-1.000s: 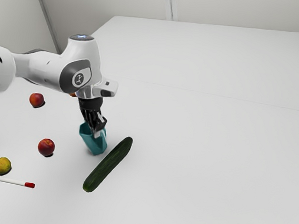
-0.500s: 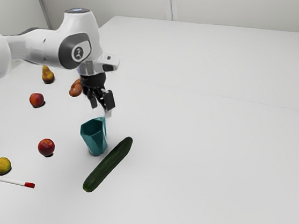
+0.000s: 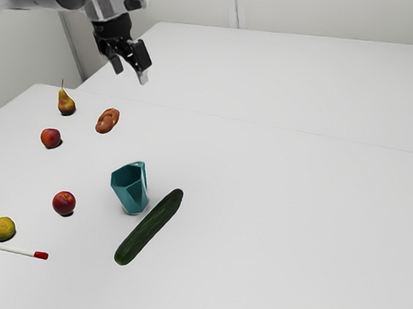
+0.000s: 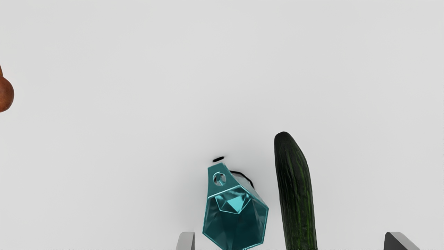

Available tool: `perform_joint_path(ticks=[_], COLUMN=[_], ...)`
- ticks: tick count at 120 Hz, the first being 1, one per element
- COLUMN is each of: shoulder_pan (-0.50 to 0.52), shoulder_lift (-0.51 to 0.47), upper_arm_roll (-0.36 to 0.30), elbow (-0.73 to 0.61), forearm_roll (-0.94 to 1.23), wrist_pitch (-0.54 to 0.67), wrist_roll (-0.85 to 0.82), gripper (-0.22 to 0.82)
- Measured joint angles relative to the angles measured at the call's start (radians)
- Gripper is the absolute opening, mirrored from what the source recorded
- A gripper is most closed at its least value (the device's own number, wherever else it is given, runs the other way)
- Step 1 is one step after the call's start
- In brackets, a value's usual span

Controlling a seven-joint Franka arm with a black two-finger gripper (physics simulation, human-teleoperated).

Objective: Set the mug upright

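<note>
One shiny blue-green mug with flat sides [image 3: 130,193] stands on the white table [image 3: 273,222], open top up. A long, dark green cucumber [image 3: 148,228] lies just beside it. A round red fruit [image 3: 64,202] sits near. The black two-finger gripper [image 3: 129,73] is up high, well apart from the mug, fingers spread wide.

The black two-finger tool [image 3: 129,76] has opened and lifted away.
It has risen from the faceted teal mug [image 3: 133,194] toward the exterior view's upper left, uncovering a brown-yellow pear [image 3: 66,103] and a lumpy reddish-brown object [image 3: 107,121].
</note>
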Motion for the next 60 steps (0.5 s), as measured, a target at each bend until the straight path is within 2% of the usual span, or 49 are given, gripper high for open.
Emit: perform_joint_path(ticks=[18,60], shoulder_pan=[-0.017,-0.021], shoulder_lift=[0.072,0.078], upper_arm_roll=[0.021,0.023], elbow=[0.08,0.089], forearm_roll=[0.003,0.0], wrist_pitch=[-0.041,-0.077], wrist_roll=[-0.012,-0.033], gripper=[0.6,0.6])
